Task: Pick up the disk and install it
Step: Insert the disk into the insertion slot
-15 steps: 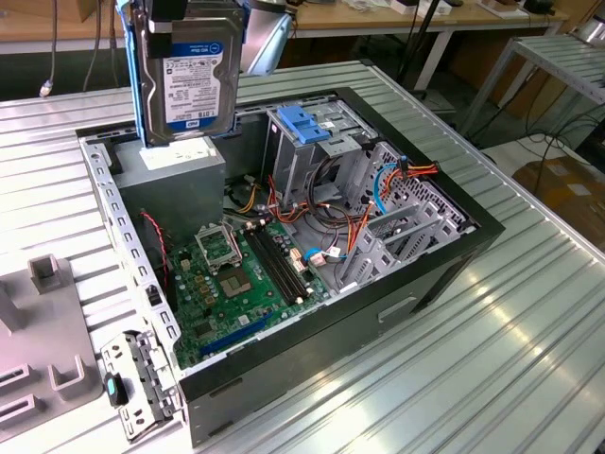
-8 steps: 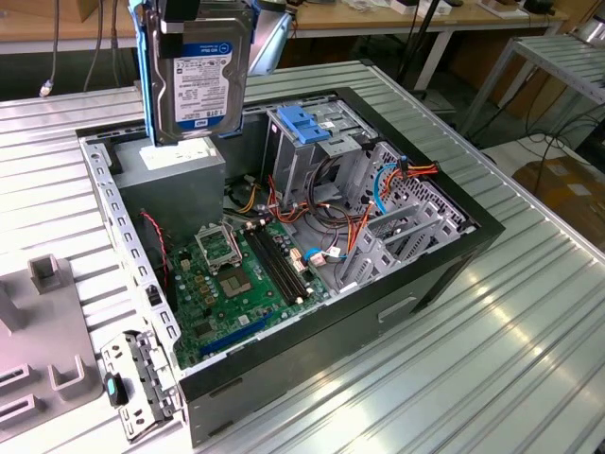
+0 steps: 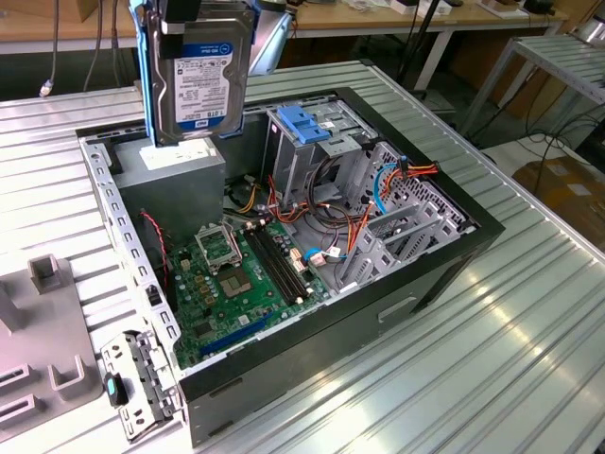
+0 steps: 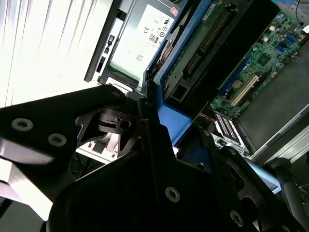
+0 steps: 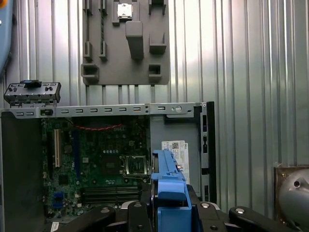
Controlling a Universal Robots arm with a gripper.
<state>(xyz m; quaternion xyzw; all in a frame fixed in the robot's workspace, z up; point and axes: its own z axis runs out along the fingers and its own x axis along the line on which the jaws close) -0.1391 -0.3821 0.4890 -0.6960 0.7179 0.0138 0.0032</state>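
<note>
- Flat rectangular silver-grey metal disk point(image 3: 198, 90) with a white-blue-black label and blue plastic side rails: upper left of the exterior view, in the air, upright on edge, label towards the camera.
- Disk hangs above the grey metal box with a white sticker point(image 3: 175, 168), which sits in the far left corner of the case; not touching it.
- Black gripper point(image 3: 203, 14) at the top edge of the exterior view, pressed together on the upper end of the disk. In the first wrist view its black fingers point(image 5: 137, 215) flank the blue rail of the disk point(image 5: 169, 191).
- Second wrist view: underside of the disk point(image 4: 193, 53), green board and connectors showing.
- Open black computer case point(image 3: 378, 312) lies on its side, frame centre; green motherboard point(image 3: 236, 284) on its floor.
- Metal cage with a blue plastic latch point(image 3: 307, 123) to the exterior view's right of the disk, apart from it.
- Ribbed aluminium table point(image 3: 492, 359) under the case; grey moulded fixture plate point(image 3: 43, 331) at lower left.
</note>
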